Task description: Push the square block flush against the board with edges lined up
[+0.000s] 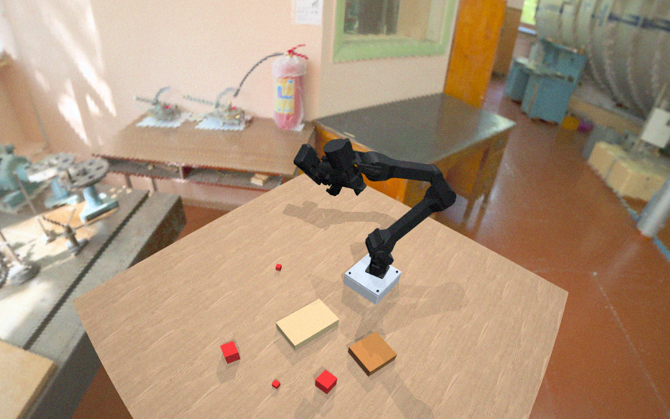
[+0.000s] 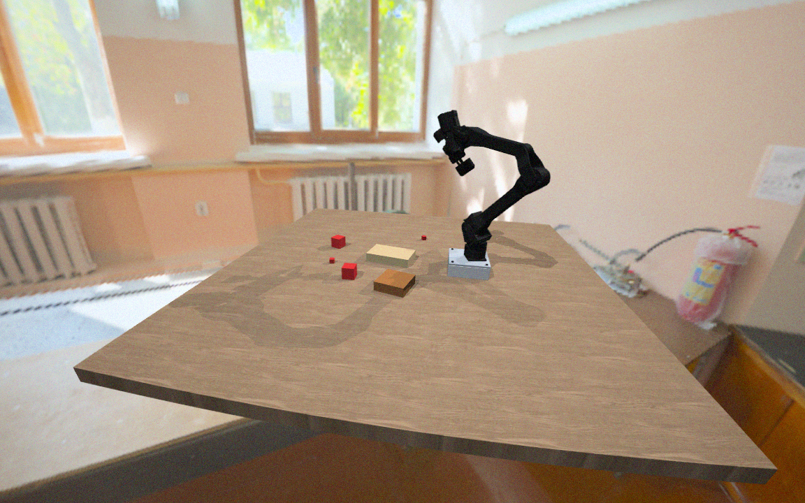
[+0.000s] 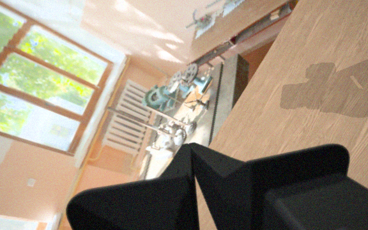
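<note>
you have the gripper (image 1: pixel 346 188) (image 2: pixel 465 166) (image 3: pixel 189 149) clenched with nothing between its fingertips, raised above the table (image 1: pixel 457 359) (image 2: pixel 430 375) (image 3: pixel 260 128) and well apart from the workpieces. locate the square block (image 1: pixel 372 352) (image 2: pixel 394 281), orange-brown, lying flat near the board (image 1: pixel 307 323) (image 2: pixel 390 254), which is pale yellow and also flat. note that a gap separates the two parts; your required side contact is unmet. observe one larger red cube (image 1: pixel 325 381) (image 2: pixel 349 271) near the block. you can find the arm's light-colored base (image 1: pixel 362 286) (image 2: pixel 469 272) near both parts, touching neither.
</note>
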